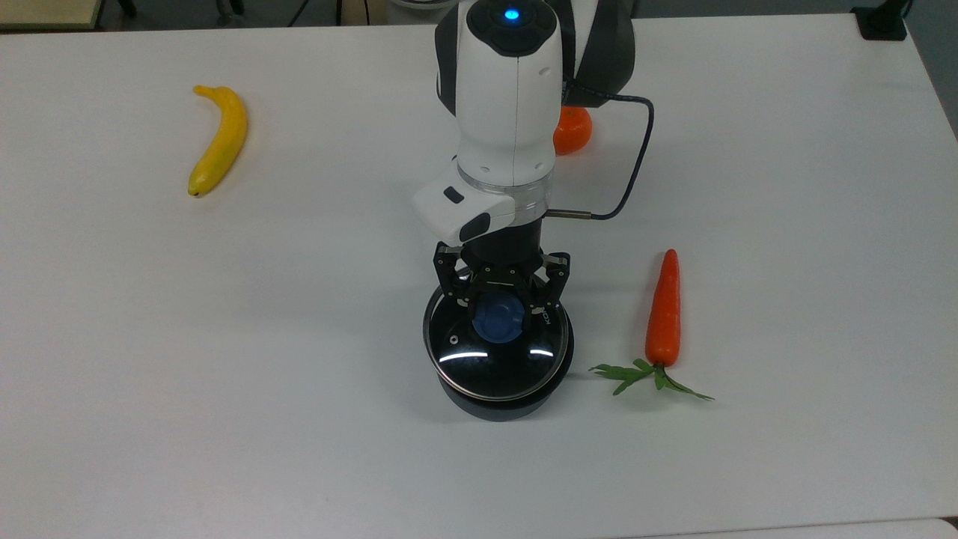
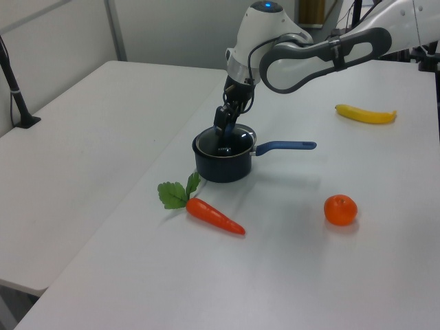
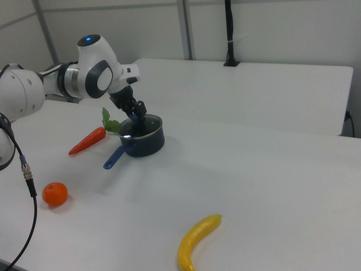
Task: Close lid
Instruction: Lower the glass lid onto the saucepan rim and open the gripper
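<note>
Glass lid (image 1: 494, 352): we see it on top of the black pot (image 1: 501, 400), rim about level.
End effector (image 1: 500, 305): fingers pinch the lid's blue knob (image 1: 498, 322).
Pot handle (image 2: 285, 146): blue, points to the left view's right.
Desk (image 1: 224, 337): white; we note a carrot (image 1: 663, 308) near the pot, a banana (image 1: 217, 141) and an orange (image 2: 340, 210) well apart.

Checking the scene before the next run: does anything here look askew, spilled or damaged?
Nothing stands out. The round clear glass lid sits level on the black saucepan, with the gripper closed on its blue knob. The yellow banana, orange and carrot lie apart, intact.
</note>
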`<state>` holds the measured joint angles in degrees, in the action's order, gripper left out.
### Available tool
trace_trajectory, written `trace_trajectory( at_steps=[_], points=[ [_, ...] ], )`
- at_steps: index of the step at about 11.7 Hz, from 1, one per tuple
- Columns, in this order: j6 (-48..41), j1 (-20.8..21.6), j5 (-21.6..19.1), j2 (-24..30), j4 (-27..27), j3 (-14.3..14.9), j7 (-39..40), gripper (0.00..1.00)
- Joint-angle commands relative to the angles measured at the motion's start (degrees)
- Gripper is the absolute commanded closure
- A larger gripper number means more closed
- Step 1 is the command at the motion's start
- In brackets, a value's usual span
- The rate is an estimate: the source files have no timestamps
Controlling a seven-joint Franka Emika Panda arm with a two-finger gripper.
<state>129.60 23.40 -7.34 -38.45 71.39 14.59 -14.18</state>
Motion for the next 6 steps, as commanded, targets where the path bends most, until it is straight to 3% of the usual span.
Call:
trace_trajectory(
  at_steps=[1, 6],
  points=[
    [0.47, 0.07, -0.66, -1.1, -1.16, -0.53, -0.94, 0.64],
    [2.4, -0.02, -0.92, -1.54, -2.13, -0.62, -1.64, 0.58]
  ],
)
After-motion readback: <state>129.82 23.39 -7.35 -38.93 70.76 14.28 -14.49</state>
